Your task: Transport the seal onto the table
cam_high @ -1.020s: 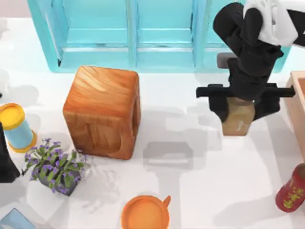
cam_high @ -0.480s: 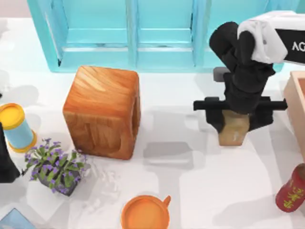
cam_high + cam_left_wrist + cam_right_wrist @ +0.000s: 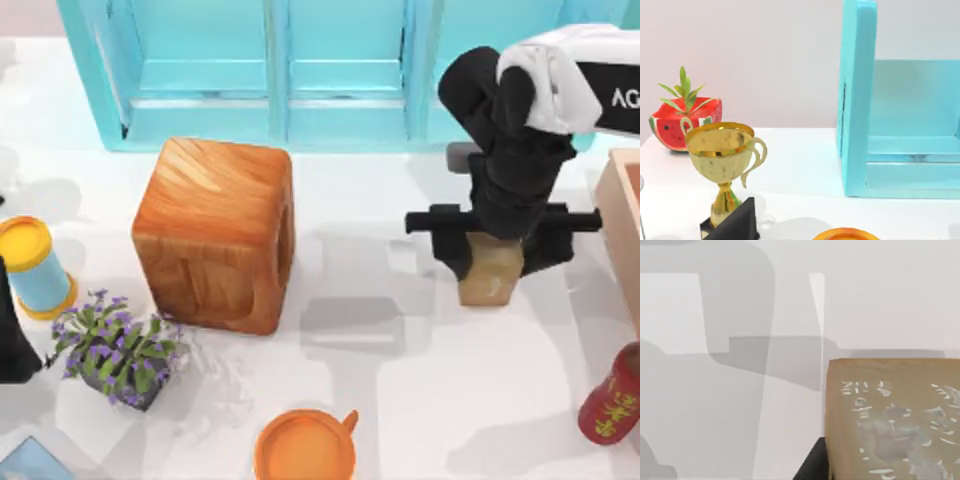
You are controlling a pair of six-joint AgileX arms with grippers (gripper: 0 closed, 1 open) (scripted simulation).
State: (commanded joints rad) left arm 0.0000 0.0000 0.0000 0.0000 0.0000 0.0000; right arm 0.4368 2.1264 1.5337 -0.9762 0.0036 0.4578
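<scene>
The right end effector (image 3: 492,250) pinches the small tan-beige stone-like rectangular seal (image 3: 489,271) near the white worktop's (image 3: 400,400) right edge. The left arm (image 3: 12,335) sits parked at the left edge, its end effector's state unclear.

Right gripper (image 3: 492,262) pointing down, clamped on the seal (image 3: 490,272) (upright), left arm parked at left edge

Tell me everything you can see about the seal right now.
The seal is a small tan-beige, stone-like rectangular block, held upright between the right pincer's black fingers above the white table on its right side, in front of the turquoise shelf. Pale whitish marks cover the face seen in the right wrist view. Whether its base touches the table cannot be told.
</scene>
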